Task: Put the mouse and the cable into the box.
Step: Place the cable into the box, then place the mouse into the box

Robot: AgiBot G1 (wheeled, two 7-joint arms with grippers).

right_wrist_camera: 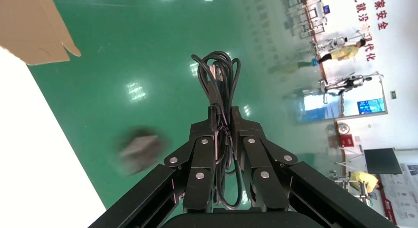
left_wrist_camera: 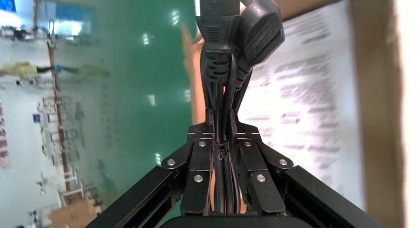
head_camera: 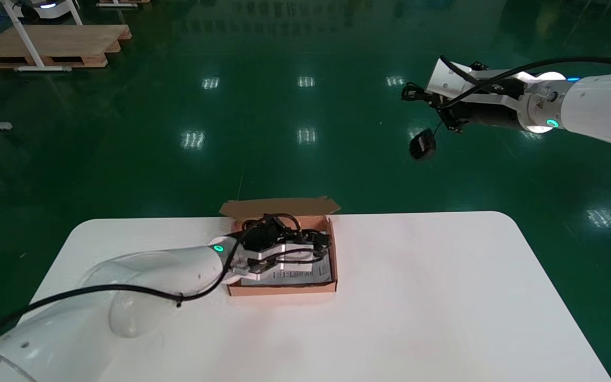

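Observation:
An open brown cardboard box sits on the white table, its flap folded back. Over the box, my left gripper is shut on a bundled black power cable. In the left wrist view the gripper pinches the cable's strands, and the plugs hang over the box's inside. Far off to the right and high above the floor, my right gripper is shut on the mouse's coiled cord. The black mouse dangles below it, blurred.
A printed paper sheet lines the box bottom. The box's wall shows beside it. Shiny green floor lies beyond the table's far edge. A wooden pallet lies far back left.

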